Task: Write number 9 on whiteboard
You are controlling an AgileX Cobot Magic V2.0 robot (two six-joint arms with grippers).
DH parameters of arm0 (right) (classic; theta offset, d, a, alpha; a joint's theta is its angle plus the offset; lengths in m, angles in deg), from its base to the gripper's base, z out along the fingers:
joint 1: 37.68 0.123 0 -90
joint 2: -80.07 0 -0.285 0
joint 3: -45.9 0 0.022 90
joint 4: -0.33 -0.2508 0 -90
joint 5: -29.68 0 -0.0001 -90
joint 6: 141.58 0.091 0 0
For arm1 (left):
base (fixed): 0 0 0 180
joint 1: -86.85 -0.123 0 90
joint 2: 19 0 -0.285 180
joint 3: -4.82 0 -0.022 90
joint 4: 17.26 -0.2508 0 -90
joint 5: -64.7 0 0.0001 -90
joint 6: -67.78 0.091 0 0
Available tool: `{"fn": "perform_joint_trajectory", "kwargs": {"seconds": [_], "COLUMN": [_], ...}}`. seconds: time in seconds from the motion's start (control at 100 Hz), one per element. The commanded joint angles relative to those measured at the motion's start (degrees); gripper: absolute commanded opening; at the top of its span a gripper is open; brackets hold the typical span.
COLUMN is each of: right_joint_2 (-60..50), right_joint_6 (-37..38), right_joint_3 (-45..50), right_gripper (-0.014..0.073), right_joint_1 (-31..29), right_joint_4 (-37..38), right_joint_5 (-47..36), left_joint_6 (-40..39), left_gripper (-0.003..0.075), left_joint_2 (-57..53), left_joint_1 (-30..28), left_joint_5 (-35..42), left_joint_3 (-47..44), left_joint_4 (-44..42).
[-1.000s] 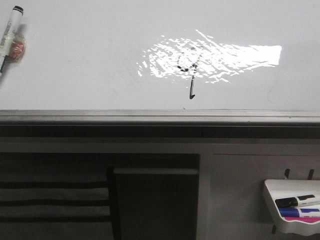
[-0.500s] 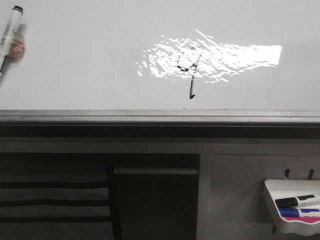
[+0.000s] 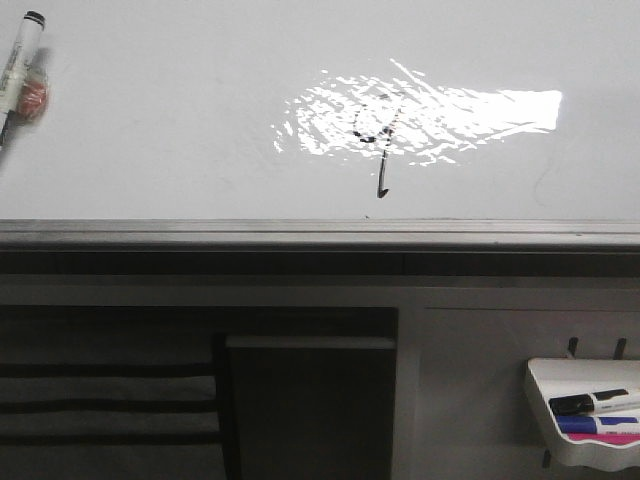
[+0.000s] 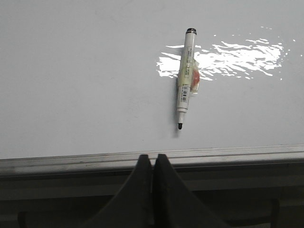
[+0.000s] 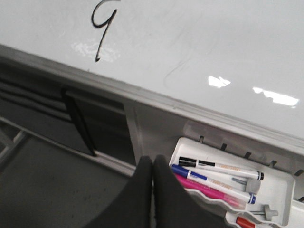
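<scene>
Now one number 9 (image 3: pixel 378 150) on one whiteboard (image 3: pixel 150 150); left pincer (image 4: pixel 152 164) and right pincer (image 5: pixel 152 166) both together, empty.

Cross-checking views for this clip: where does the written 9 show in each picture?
Front: the 9 sits mid-board, its loop in the glare, stem ending above the rail.
Left wrist: not in view; only a marker lies on the board.
Right wrist: the 9 is at the top edge, left of centre.
Shared landmark: the rail.
</scene>
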Motion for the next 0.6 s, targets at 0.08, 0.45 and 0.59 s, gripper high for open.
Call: {"fn": "perform_joint_trajectory", "kwargs": {"seconds": [0.08, 0.45, 0.59], "right_joint_2": [-7.16, -21.82, -23.92], "right_joint_6": [-0.35, -0.25, -0.25], "right_joint_3": [8.83, 32.03, 32.44], "right_gripper": [-0.0072, -0.0072, -0.0072], "right_joint_1": [-10.42, -22.89, -23.08], "right_joint_4": [1.02, -3.47, -3.98], "right_joint_5": [-19.05, -40.47, -39.73], "left_joint_6": [-0.26, -0.26, -0.26], "left_gripper": [-0.002, -0.002, -0.002], "left_joint_2": [-1.48, -1.48, -1.48], "left_joint_1": [-0.22, -0.22, -0.22], "left_joint_5": [3.93, 3.93, 3.93], "left_joint_3": [-1.79, -1.79, -1.79], "left_joint_4": [0.59, 0.59, 0.59]}}
